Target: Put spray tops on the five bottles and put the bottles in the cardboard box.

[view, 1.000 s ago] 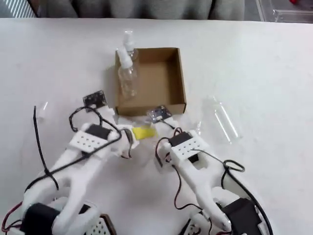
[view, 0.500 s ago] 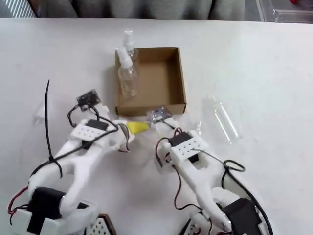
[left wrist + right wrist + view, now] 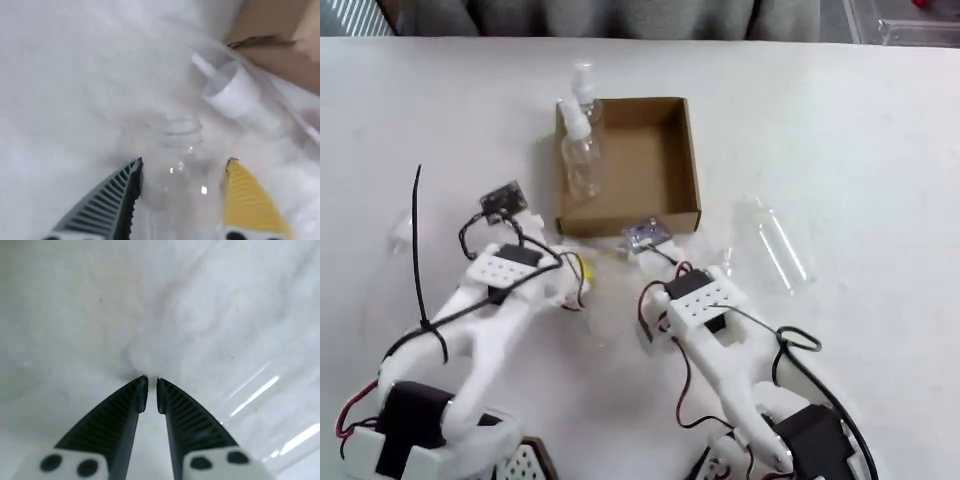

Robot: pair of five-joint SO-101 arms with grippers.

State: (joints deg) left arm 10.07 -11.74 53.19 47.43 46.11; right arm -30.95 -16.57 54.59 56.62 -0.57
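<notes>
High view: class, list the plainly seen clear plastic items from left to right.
Small clear piece → spray-topped bottles at the cardboard box left wall → clear bottle lying on its side.

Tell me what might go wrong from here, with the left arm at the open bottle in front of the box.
1. The bottle at the left pincer is clear, smooth and round, so it may slip or roll away.
2. The spray top lies right beside the bottle's neck. A nudge could shove it off or bend its thin tube.
3. The right pincer sits shut close by in front of the box, so the arms could bump.
</notes>
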